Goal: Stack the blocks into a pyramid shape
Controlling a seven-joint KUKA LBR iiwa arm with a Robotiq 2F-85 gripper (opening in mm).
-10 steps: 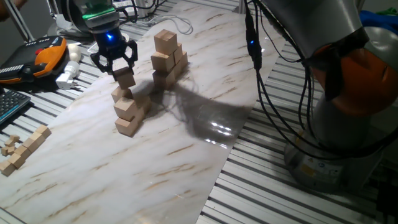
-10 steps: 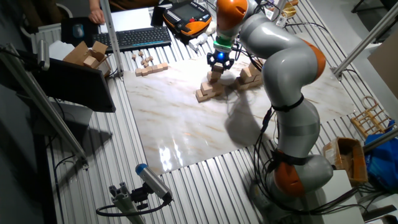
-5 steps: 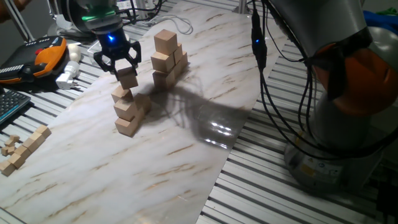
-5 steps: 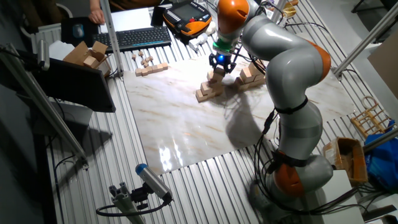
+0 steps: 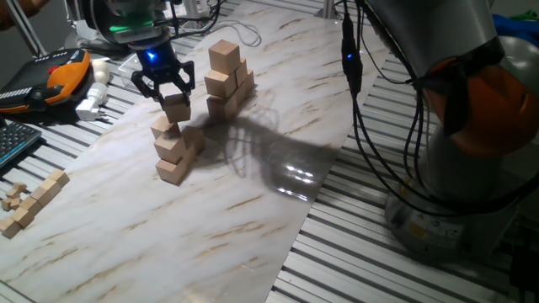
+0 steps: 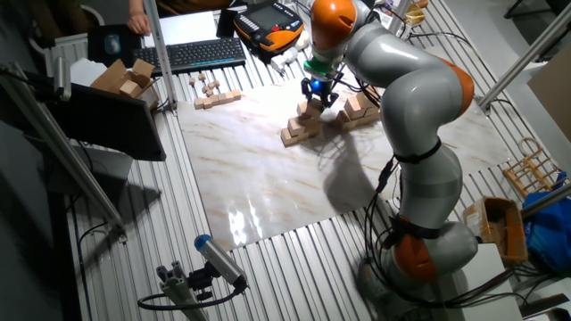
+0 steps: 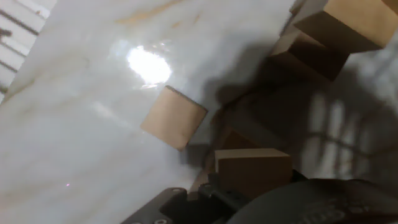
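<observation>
End effector [image 5: 168, 87] clamped on one wooden cube [image 5: 175, 108], held just above the near stack [image 5: 173, 145] on the table [image 5: 253, 194].

Handling, judged: the cube is light, rigid, dry wood, unlikely to deform or break; its flat smooth faces could slip or twist under a weak pinch, so hold it on two opposite side faces near mid-height, leaving the bottom face free for seating. The near stack looks narrow and slightly staggered, so a nudge may topple it. One fixed view shows the held cube against the near stack and a taller stack [image 5: 226, 80] well behind it. The other fixed view [image 6: 309, 108] shows the arm's reach but only tiny cubes. The hand view shows the cube [image 7: 252, 169] between the fingers and a lone cube [image 7: 173, 117] lying on the table beyond it, and the stack's offset faces.
</observation>
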